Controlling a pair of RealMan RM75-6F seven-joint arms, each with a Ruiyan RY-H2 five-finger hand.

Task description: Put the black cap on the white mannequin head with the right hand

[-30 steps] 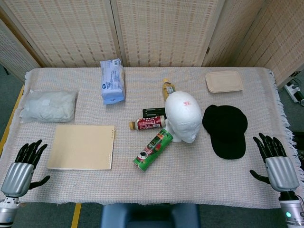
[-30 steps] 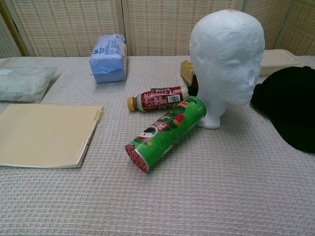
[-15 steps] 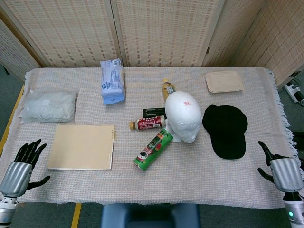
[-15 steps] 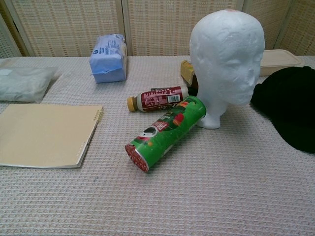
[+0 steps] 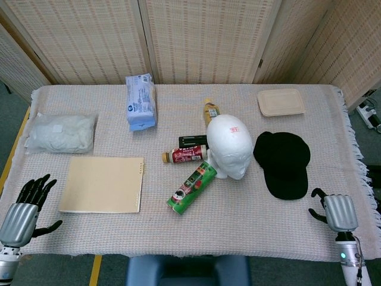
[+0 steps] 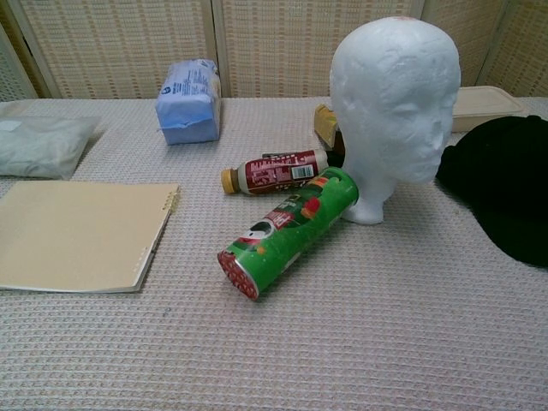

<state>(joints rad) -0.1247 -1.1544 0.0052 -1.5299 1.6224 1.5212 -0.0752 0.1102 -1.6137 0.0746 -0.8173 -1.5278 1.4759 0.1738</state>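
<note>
Right hand [image 5: 333,212]: at the near right edge of the surface [image 5: 250,229], near the black cap's brim but apart from it; holds nothing; its fingers are partly closed.
Left hand [image 5: 24,208]: at the near left corner, empty, dark fingers spread apart.
Black cap [image 5: 282,162]: flat on the surface, just right of the white mannequin head, not touching it.
White mannequin head [image 5: 230,145]: upright at the middle of the surface, bare.
Green can [image 6: 288,229]: on its side, its far end against the head's base.
Red-labelled bottle [image 6: 274,171]: lying just behind the can.
Notebook [image 5: 102,183]: flat at front left.
Blue packet [image 5: 140,101]: towards the back left.
Lidded tray [image 5: 280,102]: at the back right, behind the cap.
</note>
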